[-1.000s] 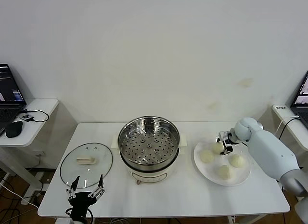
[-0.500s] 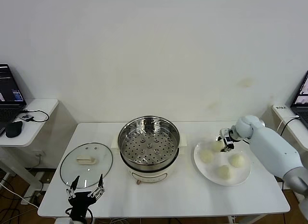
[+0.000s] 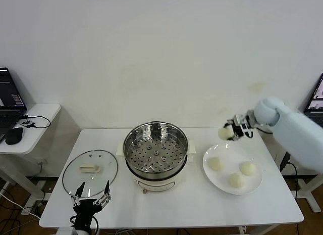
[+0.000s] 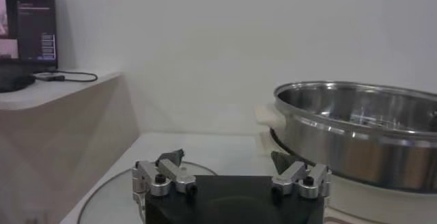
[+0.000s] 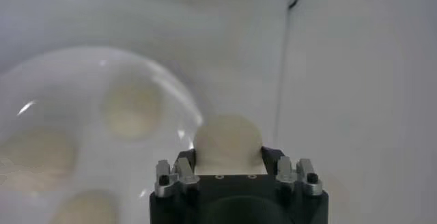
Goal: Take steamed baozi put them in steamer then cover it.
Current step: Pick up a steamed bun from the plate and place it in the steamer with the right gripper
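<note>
Cream-white baozi [image 3: 225, 133]; shiny silver steamer [image 3: 156, 144], dotted tray; white plate [image 3: 255, 182]; clear lid [image 3: 90, 172].

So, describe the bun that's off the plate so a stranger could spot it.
Start at the steel steamer mid-table, then look to the white plate on the robot's right. Above its far edge, the right tool holds one bun in the air; the other three lie on the plate.

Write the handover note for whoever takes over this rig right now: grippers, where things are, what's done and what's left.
Right gripper: shut on one baozi, held above the plate's far left edge.
Left gripper: open, parked at the table's front left, near the cover.
Steamer: mid-table, uncovered, tray bare.
Three baozi remain on the plate.
Done: first bun picked up.
Left: place all four in the steamer, then put the cover on.
</note>
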Action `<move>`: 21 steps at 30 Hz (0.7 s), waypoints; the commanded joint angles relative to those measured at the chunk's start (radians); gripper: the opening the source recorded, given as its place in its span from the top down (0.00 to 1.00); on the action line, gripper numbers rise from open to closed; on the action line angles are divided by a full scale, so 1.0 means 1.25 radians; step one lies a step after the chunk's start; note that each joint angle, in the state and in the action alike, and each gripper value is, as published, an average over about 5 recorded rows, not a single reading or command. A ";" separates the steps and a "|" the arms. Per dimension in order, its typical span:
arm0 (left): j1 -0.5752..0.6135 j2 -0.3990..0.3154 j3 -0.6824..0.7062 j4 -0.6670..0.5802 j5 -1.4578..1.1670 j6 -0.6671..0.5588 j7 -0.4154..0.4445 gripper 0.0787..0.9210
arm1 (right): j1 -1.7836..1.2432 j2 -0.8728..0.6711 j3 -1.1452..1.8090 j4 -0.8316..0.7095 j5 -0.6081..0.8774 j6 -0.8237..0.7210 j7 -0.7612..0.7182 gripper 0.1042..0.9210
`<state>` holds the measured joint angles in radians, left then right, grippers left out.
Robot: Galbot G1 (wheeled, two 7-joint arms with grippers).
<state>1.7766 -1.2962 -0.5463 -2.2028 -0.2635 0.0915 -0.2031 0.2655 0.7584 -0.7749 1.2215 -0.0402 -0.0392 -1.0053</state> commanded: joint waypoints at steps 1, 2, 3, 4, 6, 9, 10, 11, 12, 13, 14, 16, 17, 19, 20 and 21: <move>-0.002 0.006 -0.005 0.003 -0.005 0.000 0.003 0.12 | 0.255 0.091 -0.196 0.038 0.193 0.006 0.030 0.38; -0.004 0.007 -0.006 0.005 -0.005 0.000 0.003 0.12 | 0.264 0.115 -0.210 0.030 0.199 0.013 0.035 0.38; -0.006 0.008 -0.008 0.006 -0.006 0.000 0.003 0.12 | 0.270 0.137 -0.222 0.025 0.203 0.020 0.040 0.38; -0.008 0.008 -0.010 0.008 -0.007 0.000 0.004 0.12 | 0.275 0.162 -0.236 0.019 0.207 0.028 0.044 0.37; -0.012 0.009 -0.012 0.011 -0.010 0.000 0.008 0.12 | 0.282 0.212 -0.269 0.011 0.212 0.045 0.053 0.37; -0.018 0.009 -0.016 0.013 -0.012 0.001 0.013 0.12 | 0.283 0.280 -0.318 -0.001 0.201 0.073 0.071 0.37; -0.020 0.008 -0.017 0.014 -0.013 0.001 0.013 0.12 | 0.281 0.300 -0.333 -0.006 0.190 0.085 0.077 0.37; -0.022 0.007 -0.017 0.015 -0.013 0.001 0.014 0.12 | 0.276 0.319 -0.347 -0.012 0.176 0.096 0.082 0.37; -0.023 0.006 -0.018 0.016 -0.013 0.001 0.014 0.12 | 0.270 0.338 -0.359 -0.019 0.160 0.109 0.086 0.37; -0.024 0.005 -0.019 0.015 -0.014 0.002 0.014 0.12 | 0.264 0.352 -0.365 -0.026 0.147 0.120 0.089 0.38; -0.024 0.005 -0.020 0.015 -0.014 0.002 0.014 0.12 | 0.256 0.366 -0.370 -0.033 0.132 0.131 0.092 0.38; -0.022 0.005 -0.024 0.013 -0.014 0.002 0.015 0.12 | 0.242 0.390 -0.376 -0.048 0.102 0.154 0.095 0.38; -0.021 0.005 -0.026 0.012 -0.015 0.002 0.015 0.12 | 0.235 0.399 -0.379 -0.054 0.085 0.164 0.096 0.38; -0.020 0.005 -0.031 0.011 -0.016 0.002 0.015 0.12 | 0.220 0.417 -0.388 -0.068 0.054 0.186 0.099 0.38; -0.019 0.005 -0.034 0.011 -0.016 0.002 0.015 0.12 | 0.212 0.424 -0.391 -0.073 0.039 0.197 0.101 0.38; -0.019 0.004 -0.036 0.011 -0.016 0.001 0.016 0.12 | 0.204 0.429 -0.393 -0.080 0.025 0.207 0.102 0.38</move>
<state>1.7535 -1.2902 -0.5802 -2.1880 -0.2819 0.0929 -0.1870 0.5206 1.1482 -1.1665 1.1679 0.0759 0.1210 -0.8992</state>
